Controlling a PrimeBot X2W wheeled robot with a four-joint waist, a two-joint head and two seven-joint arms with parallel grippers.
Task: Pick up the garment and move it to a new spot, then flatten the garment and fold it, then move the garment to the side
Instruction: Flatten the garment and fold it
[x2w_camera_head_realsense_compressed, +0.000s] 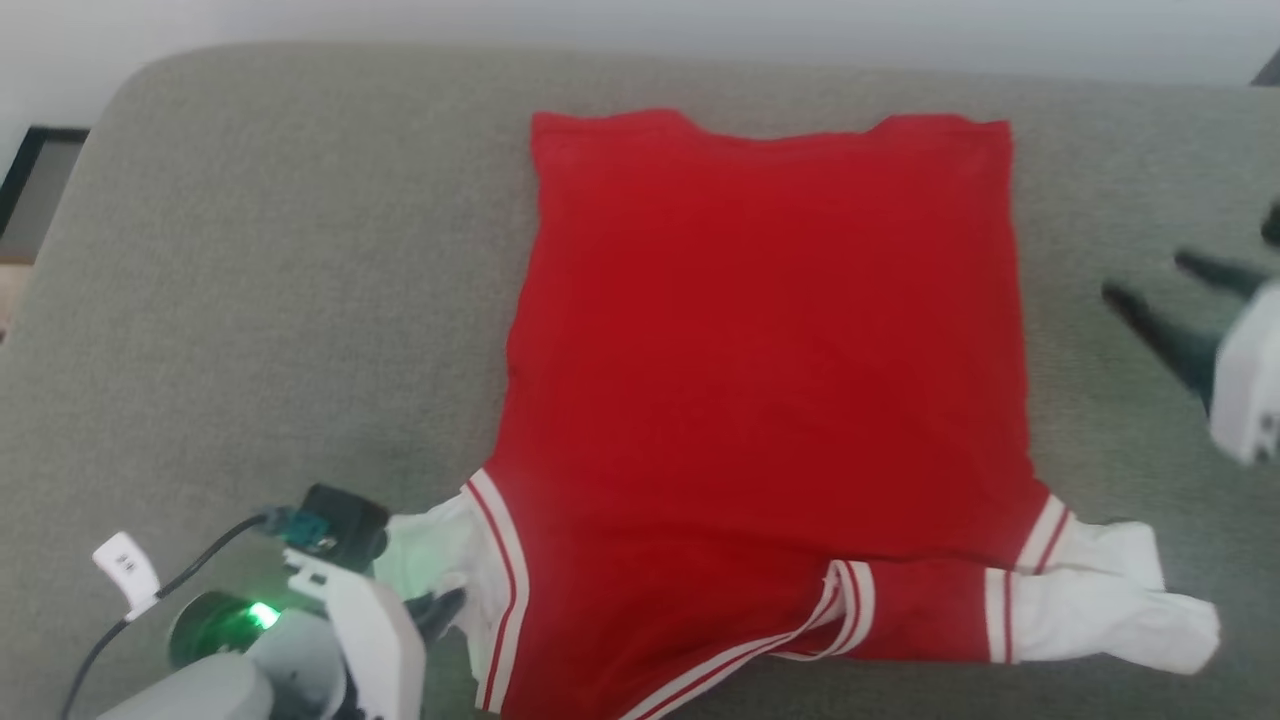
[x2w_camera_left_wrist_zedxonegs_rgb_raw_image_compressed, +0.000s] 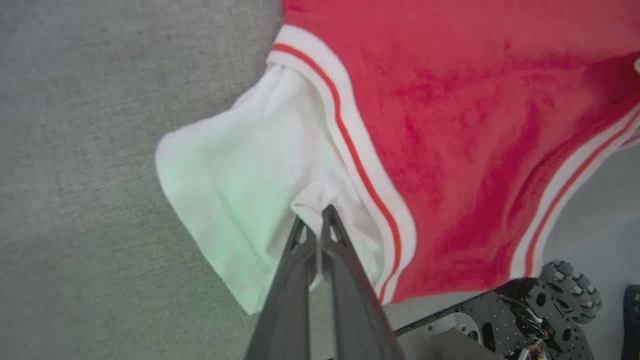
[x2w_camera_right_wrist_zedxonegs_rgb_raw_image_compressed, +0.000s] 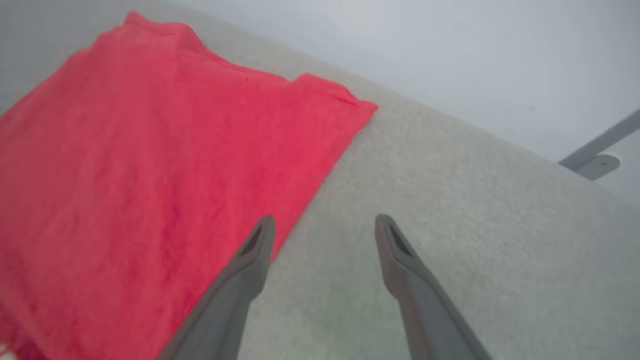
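Grey fabric cushion (x2w_camera_head_realsense_compressed: 250, 250) is carrying one red shirt (x2w_camera_head_realsense_compressed: 770, 350), lying spread flat, plain red side up, right of the middle. Straight end is pointing at the far edge. White sleeves are sticking out near the front edge: left sleeve (x2w_camera_head_realsense_compressed: 430, 560) bunched, right sleeve (x2w_camera_head_realsense_compressed: 1100, 600) lying crumpled on the cushion.

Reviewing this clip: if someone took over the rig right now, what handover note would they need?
Left gripper: shut, pinching the white sleeve on the robot's left side of the garment.
Right gripper: open, holding nothing, over the grey cushion beside the garment's right edge.
Garment: spread plain red side up on the cushion, sleeves at the near end. The other sleeve and the striped trim beside it look rumpled.
Done: laid out, mostly flat.
Left: smooth the near end, fold, move to the side.
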